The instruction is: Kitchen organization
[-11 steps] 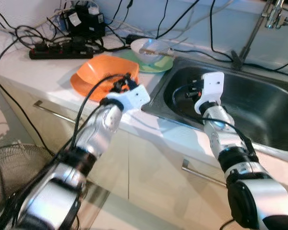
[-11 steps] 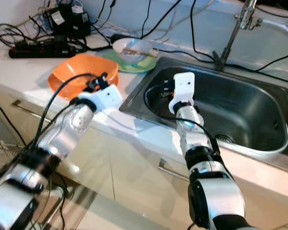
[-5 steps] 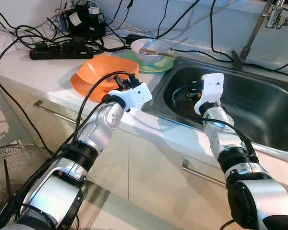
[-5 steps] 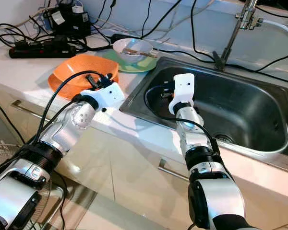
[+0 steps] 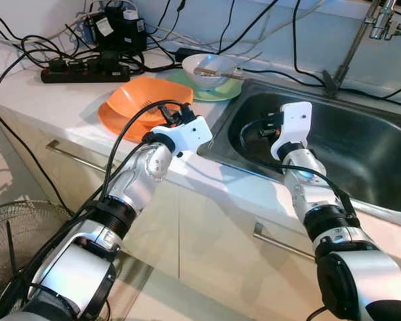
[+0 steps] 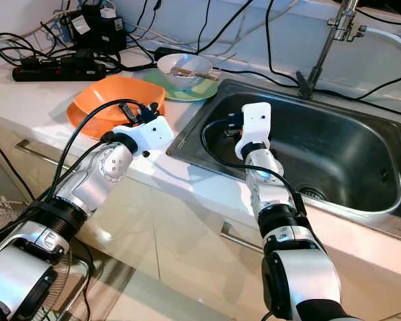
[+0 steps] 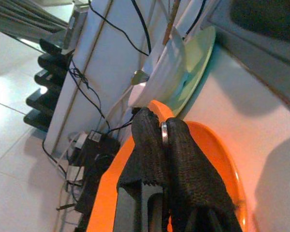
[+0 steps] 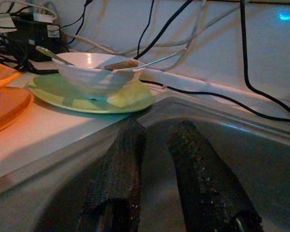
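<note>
**Left eye view: both grippers parked at the sink edge, dishes not yet lifted**

Places are given relative to the sink (image 5: 361, 154). Nearest, the right gripper (image 8: 154, 164) is held just inside the sink's left part, over the basin, fingers slightly parted with nothing between them; likely waiting there to receive or place a dish. At the sink's left front corner, on the counter (image 5: 53, 100), the left gripper (image 7: 163, 133) is held over the orange plate (image 5: 137, 100). Its fingers are pressed nearly together on a fork. Whether the plate itself is touched cannot be told. Further back, at the sink's far left corner, a white bowl (image 5: 208, 69) with utensils laid across it is seated on a green plate (image 5: 217, 90), judged stacked for washing. Beyond, left of the sink, a black power strip (image 5: 87, 69) and cables are bunched against the wall.
</note>
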Available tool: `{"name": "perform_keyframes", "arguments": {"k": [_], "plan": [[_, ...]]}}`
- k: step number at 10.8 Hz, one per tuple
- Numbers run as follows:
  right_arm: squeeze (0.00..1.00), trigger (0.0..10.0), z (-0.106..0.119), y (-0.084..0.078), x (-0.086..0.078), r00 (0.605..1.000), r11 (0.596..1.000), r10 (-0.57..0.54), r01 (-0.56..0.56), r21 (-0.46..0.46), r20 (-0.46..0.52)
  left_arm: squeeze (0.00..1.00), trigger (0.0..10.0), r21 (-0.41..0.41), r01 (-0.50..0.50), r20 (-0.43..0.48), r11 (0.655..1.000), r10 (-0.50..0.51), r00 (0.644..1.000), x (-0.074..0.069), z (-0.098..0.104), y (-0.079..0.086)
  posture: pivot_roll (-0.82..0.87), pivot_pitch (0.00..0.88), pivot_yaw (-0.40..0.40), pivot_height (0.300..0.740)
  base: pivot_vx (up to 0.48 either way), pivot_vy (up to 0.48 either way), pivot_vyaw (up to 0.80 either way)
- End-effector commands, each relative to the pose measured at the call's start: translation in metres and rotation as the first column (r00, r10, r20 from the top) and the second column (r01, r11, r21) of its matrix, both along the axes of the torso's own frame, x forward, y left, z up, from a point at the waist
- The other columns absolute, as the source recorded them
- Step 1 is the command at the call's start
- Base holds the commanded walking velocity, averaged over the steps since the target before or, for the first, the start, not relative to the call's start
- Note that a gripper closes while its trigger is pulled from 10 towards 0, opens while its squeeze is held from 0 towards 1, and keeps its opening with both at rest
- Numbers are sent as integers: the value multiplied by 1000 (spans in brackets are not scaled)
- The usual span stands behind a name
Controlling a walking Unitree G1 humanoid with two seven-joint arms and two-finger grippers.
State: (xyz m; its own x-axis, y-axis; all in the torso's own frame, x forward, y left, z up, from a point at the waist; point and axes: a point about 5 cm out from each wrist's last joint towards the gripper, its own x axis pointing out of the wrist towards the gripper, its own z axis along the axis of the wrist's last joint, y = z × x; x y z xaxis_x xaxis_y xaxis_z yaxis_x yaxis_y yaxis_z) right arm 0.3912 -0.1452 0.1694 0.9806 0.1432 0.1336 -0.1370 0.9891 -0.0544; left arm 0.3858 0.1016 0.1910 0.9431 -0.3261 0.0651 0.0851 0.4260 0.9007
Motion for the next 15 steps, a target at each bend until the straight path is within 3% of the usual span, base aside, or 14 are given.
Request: {"name": "perform_keyframes", "arguments": {"k": [1,3,4,5,6,7,9,11,13,15], "plan": [[0,10000,0,-5,-1,1000,1000,-20,20,8,-1,0,0,17,13,57,1000,-14,998,1,13,-4,213,0,-48,725,0,0,0],[0,10000,0,-6,-1,1000,1000,-26,26,7,2,0,0,66,15,162,998,-25,986,0,32,-7,216,3,-51,725,0,0,0],[0,10000,1,-6,-1,999,999,-32,32,6,10,0,10000,69,18,229,997,-34,973,-3,44,-9,217,6,-53,725,0,0,0],[0,10000,2,-7,-1,999,999,-35,35,9,14,0,10000,36,50,270,998,-58,961,-6,54,-13,219,6,-54,725,0,0,0],[0,10000,2,-7,-1,999,999,-37,37,7,17,0,10000,-61,90,303,994,-68,951,-12,65,-18,215,8,-58,725,0,0,0],[1000,10000,5,-8,0,999,999,-35,35,7,27,0,10000,-176,187,334,966,-120,935,-21,79,-27,216,9,-57,725,0,0,0],[1000,10000,8,-9,0,998,999,-35,36,-20,44,0,10000,-303,297,348,906,-185,919,-31,90,-36,213,11,-57,725,0,0,0],[1000,10000,11,-7,0,997,998,-26,30,-55,70,0,10000,-541,394,286,743,-278,917,-39,94,-44,212,11,-53,725,0,0,0],[1000,10000,8,-2,-2,997,998,32,-28,-63,72,0,10000,-680,425,249,598,-356,901,-44,97,-50,209,16,-54,725,0,0,0],[1000,10000,13,7,-4,988,992,109,-101,-74,106,0,10000,-753,415,201,511,-423,884,-45,91,-52,204,19,-53,725,0,0,0]]}}
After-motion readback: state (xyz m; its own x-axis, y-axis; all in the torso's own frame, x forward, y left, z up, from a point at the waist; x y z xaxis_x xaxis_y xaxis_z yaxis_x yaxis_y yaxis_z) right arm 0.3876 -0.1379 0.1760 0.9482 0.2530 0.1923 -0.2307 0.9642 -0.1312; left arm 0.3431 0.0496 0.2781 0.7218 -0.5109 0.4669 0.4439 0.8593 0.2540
